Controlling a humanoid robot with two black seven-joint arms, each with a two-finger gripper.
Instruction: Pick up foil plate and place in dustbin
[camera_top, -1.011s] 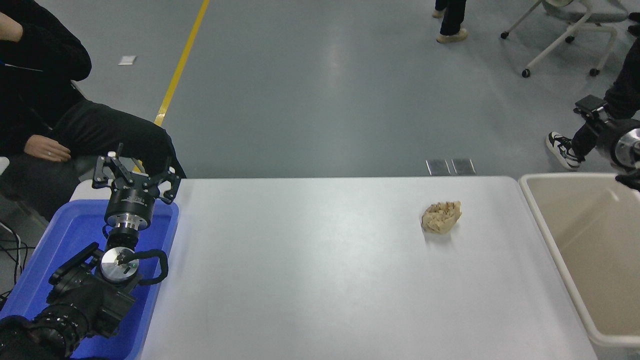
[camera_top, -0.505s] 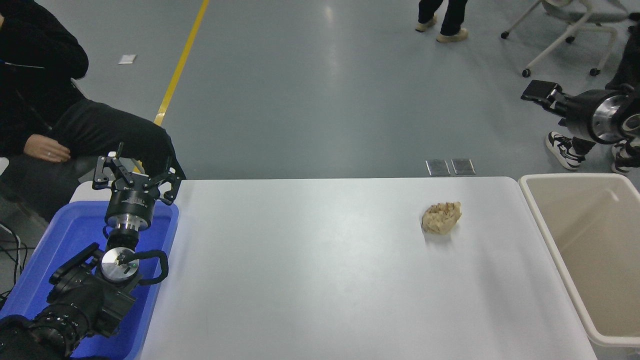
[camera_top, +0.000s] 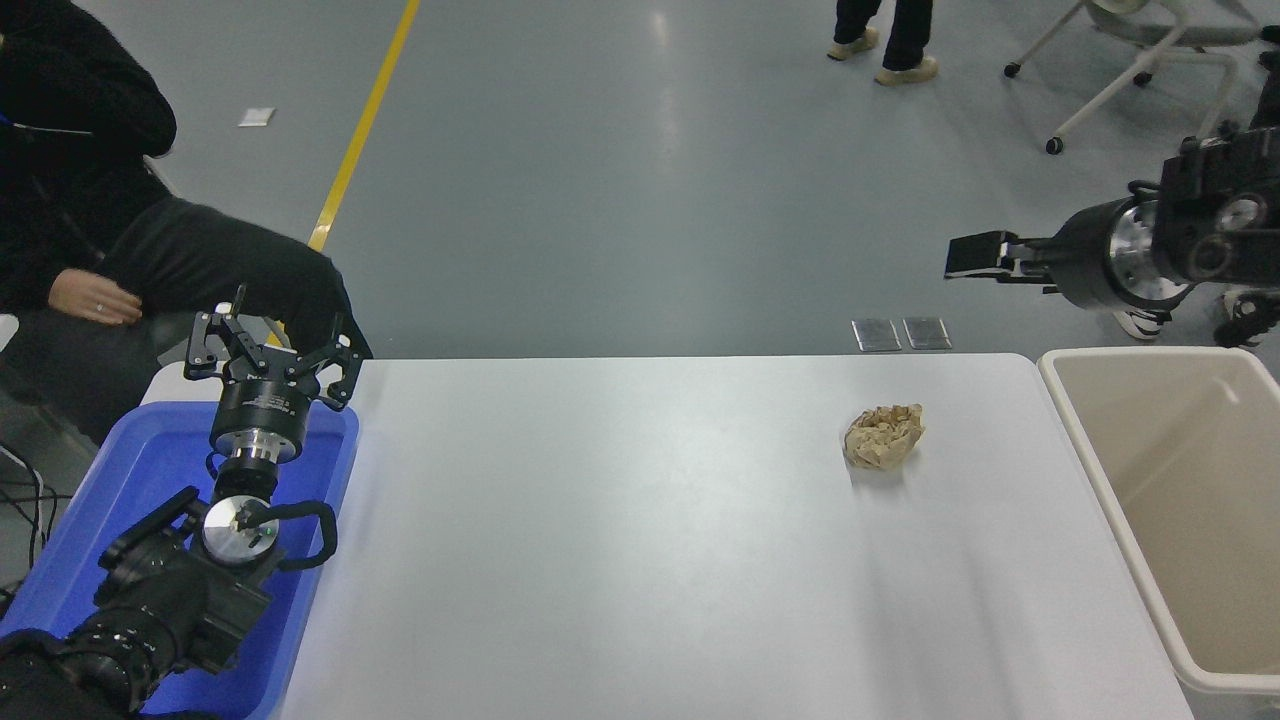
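Observation:
The foil plate is not in view anywhere on the table or in the visible part of the bin. The dustbin (camera_top: 1092, 452), a large beige tub, stands at the table's right end, and the part of its inside that shows holds nothing. My right gripper (camera_top: 978, 258) hangs in the air beyond the table's far edge, up and to the left of the dustbin, pointing left and holding nothing I can see. My left gripper (camera_top: 272, 352) is open and empty, parked over the blue bin at the lower left.
A crumpled tan paper wad (camera_top: 882, 436) lies on the white table (camera_top: 620, 540) right of centre. A blue bin (camera_top: 150, 455) stands at the left end. A seated person (camera_top: 110, 250) is at the far left; other people's legs and a chair are on the floor beyond.
My right arm has swung up and to the left, from the right edge over the dustbin to a spot beyond the table's far right corner. The left arm and the paper wad have not moved.

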